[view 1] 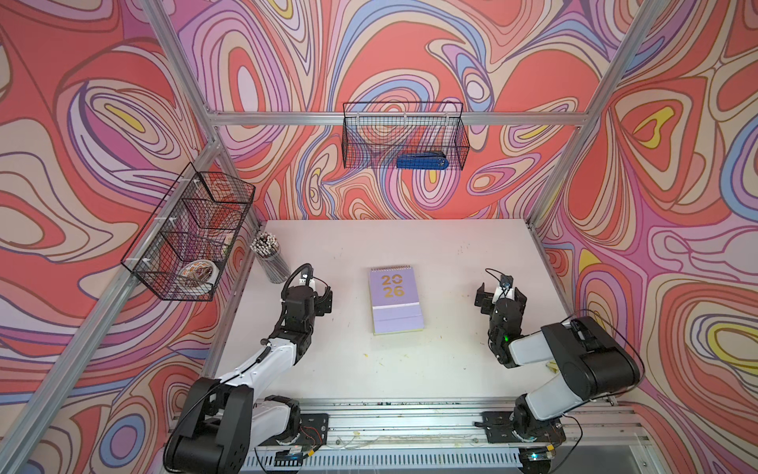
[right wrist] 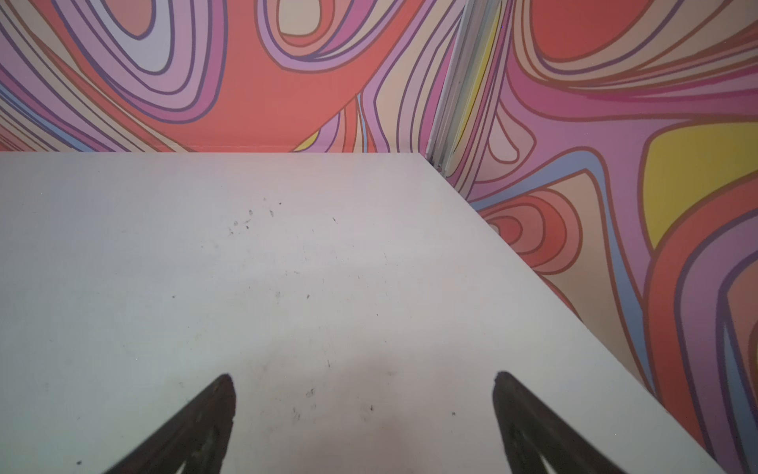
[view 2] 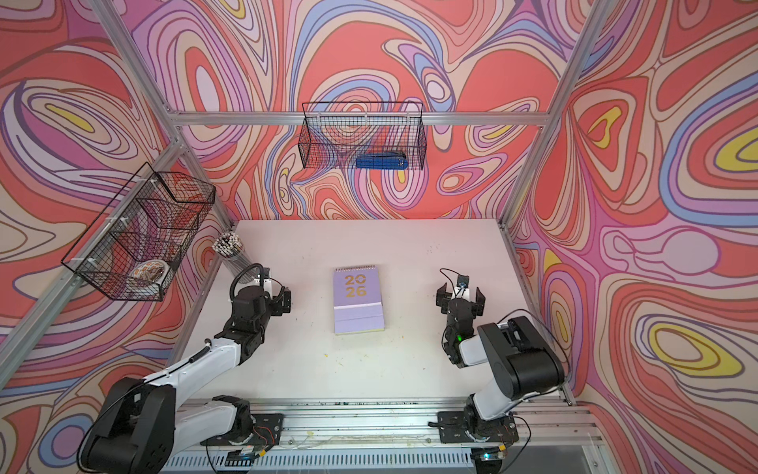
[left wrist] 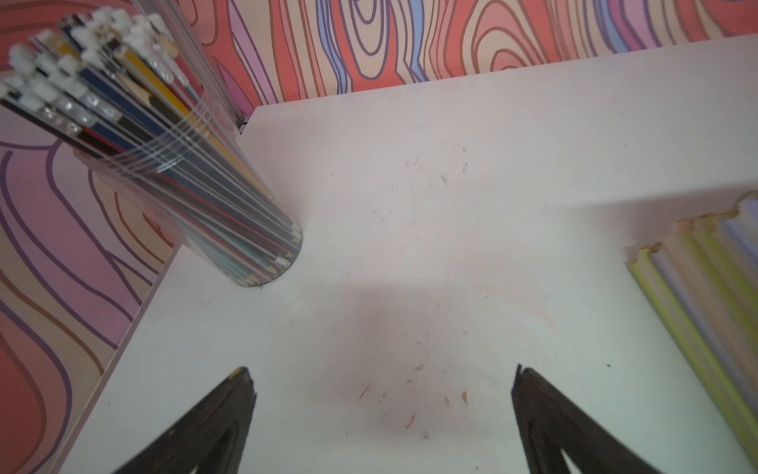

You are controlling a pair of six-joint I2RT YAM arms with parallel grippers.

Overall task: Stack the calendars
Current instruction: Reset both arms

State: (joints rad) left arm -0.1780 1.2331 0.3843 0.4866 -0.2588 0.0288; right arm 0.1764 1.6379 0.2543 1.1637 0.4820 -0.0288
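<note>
One pile holds all the calendars [view 1: 394,301] that you can see, lying flat on the white table [view 1: 410,369] near the middle of both top views. The cover on top is lilac with gold "2026", its spiral edge toward the top of the frame. A thin yellow-green edge peeks out at the pile's lower right corner. In the left wrist view the pile's side [left wrist: 705,279] fills the right edge of the frame as blurred yellow-green, lilac and peach layers. You cannot count them there.

Your left gripper [view 1: 318,296] sits left of the pile in the top views, apart from it. Its wrist view shows the fingers [left wrist: 229,410] spread wide over bare table, with nothing between them. Your right gripper [view 1: 501,293] is right of the pile and well apart from it. Its fingers [right wrist: 205,418] are also spread wide, with nothing between them.

A clear cup of pencils [view 1: 268,256] stands at the table's left edge, above the left gripper in the frame. A wire basket [view 1: 404,135] on the back wall holds a blue stapler [view 1: 422,161].
</note>
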